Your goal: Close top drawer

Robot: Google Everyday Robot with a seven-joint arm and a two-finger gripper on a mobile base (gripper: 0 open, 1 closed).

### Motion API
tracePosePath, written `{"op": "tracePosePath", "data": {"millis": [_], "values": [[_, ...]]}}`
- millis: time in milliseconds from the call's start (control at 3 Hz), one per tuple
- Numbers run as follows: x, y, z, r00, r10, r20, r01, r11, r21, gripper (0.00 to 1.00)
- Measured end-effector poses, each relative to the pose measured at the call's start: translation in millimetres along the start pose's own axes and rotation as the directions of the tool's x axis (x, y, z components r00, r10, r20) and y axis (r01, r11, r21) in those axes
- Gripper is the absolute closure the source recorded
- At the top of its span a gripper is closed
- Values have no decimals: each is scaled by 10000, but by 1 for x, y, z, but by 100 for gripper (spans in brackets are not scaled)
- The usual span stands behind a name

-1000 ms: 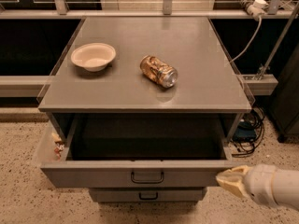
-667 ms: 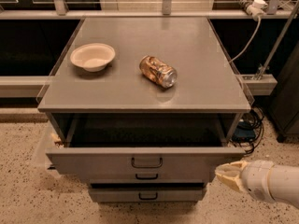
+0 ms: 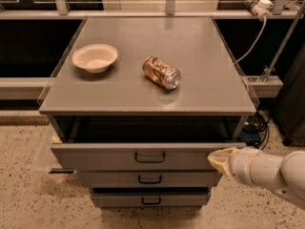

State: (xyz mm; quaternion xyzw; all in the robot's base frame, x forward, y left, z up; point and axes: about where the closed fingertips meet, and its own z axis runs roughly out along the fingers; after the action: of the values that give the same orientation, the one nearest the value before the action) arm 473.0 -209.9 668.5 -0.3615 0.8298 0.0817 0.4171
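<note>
The top drawer [image 3: 95, 157] is a wide grey metal drawer with a dark loop handle [image 3: 149, 157] at its centre. It stands pulled out a short way from the grey cabinet, with a dark gap under the cabinet top. My gripper [image 3: 220, 161] is at the drawer front's right end, its pale tip touching the panel. The white arm [image 3: 271, 171] comes in from the lower right.
A white bowl [image 3: 95, 57] and a crushed can [image 3: 161, 72] lie on the cabinet top [image 3: 200, 56]. Two shallower drawers [image 3: 149, 179] sit below the top one. Cables and a dark unit [image 3: 290, 104] stand at the right. Speckled floor lies in front.
The top drawer has slid in toward the cabinet, from wide open to only a short way out. My gripper has moved forward with the drawer front.
</note>
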Motion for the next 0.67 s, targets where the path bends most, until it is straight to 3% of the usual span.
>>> {"op": "tracePosePath", "data": {"millis": [333, 667], "values": [[0, 1, 0, 10000, -3, 4, 3, 10000, 15, 100], [-10, -13, 11, 9999, -37, 141, 28, 9981, 614, 100]]}}
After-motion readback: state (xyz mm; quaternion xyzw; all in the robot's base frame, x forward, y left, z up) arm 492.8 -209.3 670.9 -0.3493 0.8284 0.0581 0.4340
